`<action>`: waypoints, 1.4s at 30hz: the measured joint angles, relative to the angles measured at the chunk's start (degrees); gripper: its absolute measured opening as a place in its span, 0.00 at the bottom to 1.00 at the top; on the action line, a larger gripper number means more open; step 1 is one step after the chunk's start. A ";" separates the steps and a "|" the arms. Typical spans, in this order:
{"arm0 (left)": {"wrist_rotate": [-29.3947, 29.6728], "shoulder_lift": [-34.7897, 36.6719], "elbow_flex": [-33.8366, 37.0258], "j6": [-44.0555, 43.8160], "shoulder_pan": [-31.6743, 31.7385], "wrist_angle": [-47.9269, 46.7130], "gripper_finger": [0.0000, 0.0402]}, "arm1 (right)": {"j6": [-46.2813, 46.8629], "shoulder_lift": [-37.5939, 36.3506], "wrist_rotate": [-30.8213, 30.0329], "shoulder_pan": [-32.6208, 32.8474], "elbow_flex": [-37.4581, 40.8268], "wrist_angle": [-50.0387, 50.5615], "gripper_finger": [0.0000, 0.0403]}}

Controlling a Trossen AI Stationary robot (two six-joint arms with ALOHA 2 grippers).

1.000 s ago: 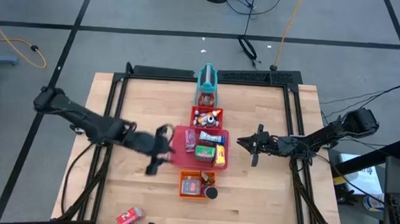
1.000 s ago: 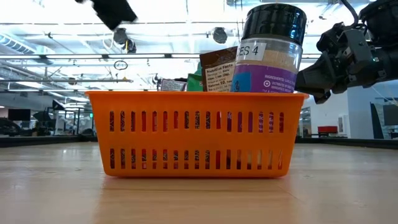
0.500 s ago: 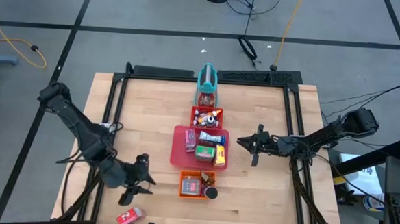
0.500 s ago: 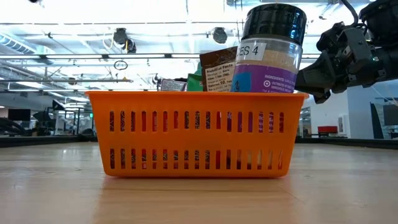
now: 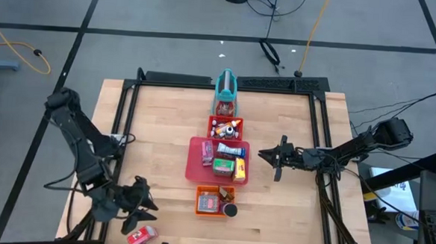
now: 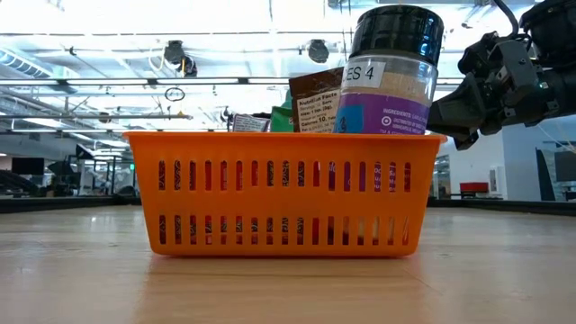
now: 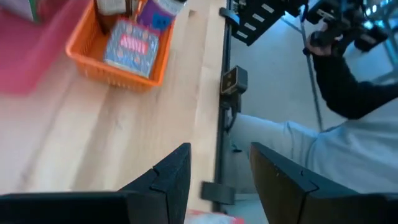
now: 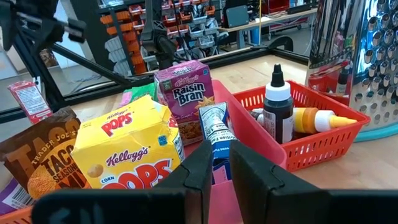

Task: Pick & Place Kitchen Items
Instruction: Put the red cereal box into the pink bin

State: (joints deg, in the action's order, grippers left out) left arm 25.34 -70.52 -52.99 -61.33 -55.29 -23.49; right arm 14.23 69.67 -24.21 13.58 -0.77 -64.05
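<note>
Wood table (image 5: 158, 119), trays lined up down the centre.
Left gripper (image 5: 140, 210) fingers apart, empty, over red box (image 5: 143, 236); right gripper (image 5: 270, 157) nearly closed, empty, beside red tray (image 5: 195, 160).

High view: mounted overhead, facing straight down, far enough to take in the whole desk (image 5: 166, 112), both arms and the surrounding floor.

Low view: set at desk-top level, facing level across the surface into the room, very close to the orange basket (image 6: 283, 193), which fills the middle of the frame.

Left wrist view: looks past the left hand (image 7: 217, 180) toward the desk's near edge; it shares the orange basket with the low and high views.

Right wrist view: looks low and close past the right hand (image 8: 222, 165) along the tray row; it shares the red tray (image 8: 245, 134) with the high view.
</note>
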 joint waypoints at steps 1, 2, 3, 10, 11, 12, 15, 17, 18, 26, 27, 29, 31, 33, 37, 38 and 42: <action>0.14 -0.45 0.00 -2.45 -0.48 0.08 0.41 | 0.06 0.00 0.00 0.00 0.01 0.04 0.12; 0.13 -0.90 0.00 -5.08 -0.89 0.10 0.41 | 0.07 0.00 0.00 0.00 0.00 0.01 0.12; 0.09 -1.44 0.00 -7.65 -1.40 0.09 0.41 | 0.07 0.00 0.00 0.00 0.00 0.02 0.12; -1.76 -3.13 0.01 -22.12 -4.56 0.08 0.41 | 0.50 0.00 0.17 0.00 -0.01 0.02 0.12; -1.81 -3.11 0.00 -22.41 -4.83 0.13 0.41 | 0.87 0.00 0.18 0.00 0.00 0.03 0.12; -1.92 -3.11 0.00 -22.63 -5.03 0.13 0.41 | 1.16 0.00 0.20 0.00 0.02 0.05 0.12; -4.91 -3.11 0.00 -23.31 -5.83 -0.24 0.41 | 1.44 -0.01 0.20 0.00 -0.01 0.04 0.12; -8.65 -3.11 0.00 -24.53 -5.98 -0.51 0.41 | 1.89 -0.02 0.20 0.00 -0.01 0.02 0.12; -10.82 -3.11 0.00 -25.08 -6.02 -0.34 0.41 | 2.17 -0.01 0.21 0.00 0.02 0.04 0.12; -17.64 -3.11 0.00 -32.47 -5.90 -1.47 0.41 | 2.26 0.00 0.22 0.00 0.00 0.04 0.12; -17.64 -3.09 0.00 -32.89 -5.88 -1.69 0.41 | 2.26 0.00 0.22 0.00 0.00 0.04 0.12; -17.64 -3.09 0.00 -33.23 -5.86 -2.39 0.41 | 2.26 0.00 0.22 0.00 0.02 0.04 0.12; -17.62 -3.09 0.00 -33.38 -5.85 -3.60 0.41 | 2.26 0.00 0.22 0.00 0.01 0.09 0.12; -17.62 -3.09 0.00 -33.49 -5.87 -4.68 0.41 | 2.26 0.00 0.22 0.00 0.01 0.31 0.12; -17.63 -3.09 0.00 -33.83 -5.87 -6.77 0.41 | 2.26 0.00 0.24 0.00 -0.01 0.55 0.12; -17.60 -3.10 0.00 -34.28 -5.86 -7.18 0.41 | 2.26 -0.01 0.24 0.00 0.01 0.55 0.12; -17.40 -3.80 0.00 -35.20 -5.85 -6.66 0.41 | 2.25 0.00 0.24 0.00 0.01 0.69 0.12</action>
State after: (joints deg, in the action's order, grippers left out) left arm 7.94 -74.32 -52.99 -96.53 -61.14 -30.15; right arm 16.49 69.67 -23.97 13.58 -0.76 -63.36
